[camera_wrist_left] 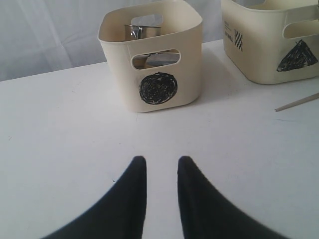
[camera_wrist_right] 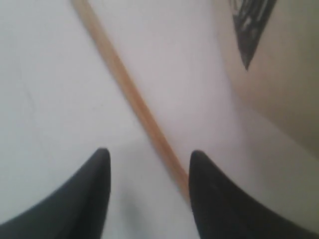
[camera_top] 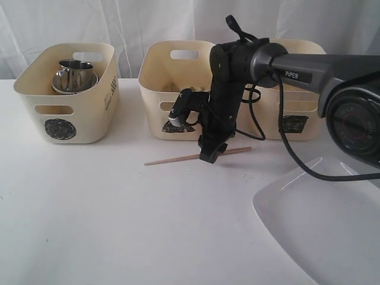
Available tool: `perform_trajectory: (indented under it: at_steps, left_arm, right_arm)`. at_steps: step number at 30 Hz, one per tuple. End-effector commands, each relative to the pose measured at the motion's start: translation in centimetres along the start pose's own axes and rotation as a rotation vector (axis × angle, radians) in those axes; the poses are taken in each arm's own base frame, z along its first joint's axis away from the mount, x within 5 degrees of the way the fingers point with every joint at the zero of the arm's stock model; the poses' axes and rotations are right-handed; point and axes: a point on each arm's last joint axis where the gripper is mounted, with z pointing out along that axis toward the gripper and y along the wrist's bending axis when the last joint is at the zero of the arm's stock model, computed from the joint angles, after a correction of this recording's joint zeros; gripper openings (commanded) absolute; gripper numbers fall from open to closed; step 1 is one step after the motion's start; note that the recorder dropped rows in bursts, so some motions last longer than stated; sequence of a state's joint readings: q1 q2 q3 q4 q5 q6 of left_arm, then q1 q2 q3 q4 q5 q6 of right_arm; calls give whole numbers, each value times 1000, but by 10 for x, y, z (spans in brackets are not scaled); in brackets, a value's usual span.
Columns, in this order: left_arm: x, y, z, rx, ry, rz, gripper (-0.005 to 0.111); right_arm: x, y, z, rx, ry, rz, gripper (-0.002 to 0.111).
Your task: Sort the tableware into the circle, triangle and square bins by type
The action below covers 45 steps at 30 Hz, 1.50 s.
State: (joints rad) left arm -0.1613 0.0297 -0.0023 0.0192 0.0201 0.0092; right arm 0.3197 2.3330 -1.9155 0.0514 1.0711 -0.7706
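Observation:
One wooden chopstick (camera_top: 178,158) lies on the white table in front of the triangle bin (camera_top: 155,83). My right gripper (camera_top: 212,153) points down onto it, open. In the right wrist view the chopstick (camera_wrist_right: 132,97) runs between the fingers and passes close beside one fingertip (camera_wrist_right: 199,164); the gripper (camera_wrist_right: 149,154) is not closed on it. The circle bin (camera_top: 35,98) at the left holds steel mugs (camera_top: 74,74). The square bin (camera_top: 303,107) stands at the right, partly behind the arm. My left gripper (camera_wrist_left: 161,160) is open over bare table, facing the circle bin (camera_wrist_left: 149,64).
A large white plate (camera_top: 320,219) lies at the front right of the table. The right arm and its cable (camera_top: 285,148) cross in front of the triangle and square bins. A white curtain hangs behind the bins.

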Motion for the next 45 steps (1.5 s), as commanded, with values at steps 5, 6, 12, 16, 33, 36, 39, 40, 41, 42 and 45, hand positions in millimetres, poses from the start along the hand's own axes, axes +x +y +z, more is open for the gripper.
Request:
perform_trajectory:
  at_steps: [5,6,12,16,33,36,39,40,41,42,45]
  left_arm:
    - [0,0,0,0,-5,-11,28]
    - [0,0,0,0,-5,-11,28]
    - [0,0,0,0,-5,-11,28]
    - [0,0,0,0,-5,-11,28]
    - [0,0,0,0,-5,-11,28]
    - [0,0,0,0,-5,-11,28]
    - [0,0,0,0,-5,-11,28]
    - [0,0,0,0,-5,-11,28]
    - [0,0,0,0,-5,-11,28]
    - [0,0,0,0,-5,-11,28]
    - [0,0,0,0,-5,-11,28]
  right_arm:
    - [3,-5,11,-19,13,5,46]
    - [4,-4,11,-26,21,5,46]
    - [9,5,10,-124,76,19,46]
    - [9,8,10,-161,73,31,46]
    - [20,-9,-45,-11,56,43,46]
    - [29,-23,-46,31,50,64,46]
    - [39,-38,-47,75,16,99,46]
    - [40,-39,-47,82,10,101,46]
    - [42,-42,-45,80,14,109,46]
    - [44,-43,-43,77,17,112,46]
    - [47,-45,-35,53,19,128,46]
